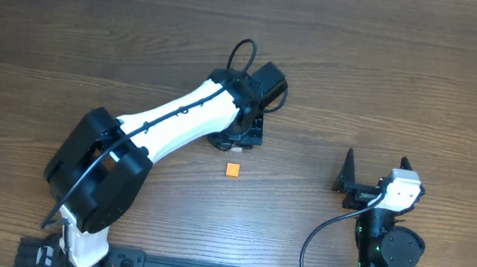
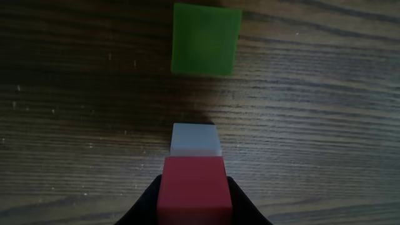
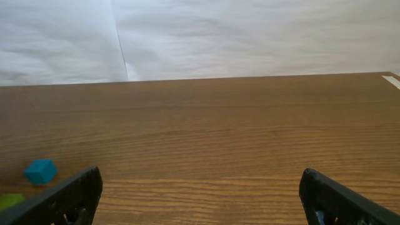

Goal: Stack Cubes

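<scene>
Top view: wood-grain tabletop (image 1: 50, 13). Left arm slanting from lower left to frame centre, left tool (image 1: 243, 134) tucked under the wrist there. Small orange cube (image 1: 232, 170) just below it, apart. Right tool (image 1: 373, 171) at right of centre, pointing toward the top of the frame, fingers spread wide with nothing between.

Left wrist view: left tool (image 2: 194, 201) at bottom centre, pinching a red cube (image 2: 194, 187) between its dark fingers (image 2: 147, 203). White cube (image 2: 195, 139) directly above the red one in the frame, edges meeting; stacked or merely beside, cannot tell. Green cube (image 2: 206, 39) at top centre, well apart from both, flat on the wood.

Right wrist view: right tool (image 3: 200, 203) spread wide, one fingertip at each lower corner, bare wood between. Blue cube (image 3: 40, 170) at lower left, near the left-hand fingertip (image 3: 69, 195). White backdrop (image 3: 250, 37) across the upper frame.
</scene>
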Controlling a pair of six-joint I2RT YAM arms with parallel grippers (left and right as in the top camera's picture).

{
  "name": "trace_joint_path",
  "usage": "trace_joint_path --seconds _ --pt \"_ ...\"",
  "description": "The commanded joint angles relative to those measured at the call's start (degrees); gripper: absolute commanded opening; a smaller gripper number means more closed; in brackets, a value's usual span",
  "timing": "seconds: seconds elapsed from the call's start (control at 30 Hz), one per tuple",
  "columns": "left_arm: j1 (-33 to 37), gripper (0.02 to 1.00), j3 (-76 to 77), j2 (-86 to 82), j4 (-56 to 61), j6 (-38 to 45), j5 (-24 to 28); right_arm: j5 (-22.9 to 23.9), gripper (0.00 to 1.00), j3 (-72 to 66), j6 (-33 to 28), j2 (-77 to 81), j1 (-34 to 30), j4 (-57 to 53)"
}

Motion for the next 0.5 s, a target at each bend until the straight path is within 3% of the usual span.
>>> trace_joint_path --seconds 0.03,0.5 --pt "0.3 0.196 1.2 1.0 -0.5 0.8 0.6 0.5 0.991 -0.3 0.0 -0.2 0.3 -0.1" --pt "0.3 0.198 1.2 2.3 -0.4 0.8 0.6 0.5 0.991 -0.3 0.0 -0.2 0.3 -0.1"
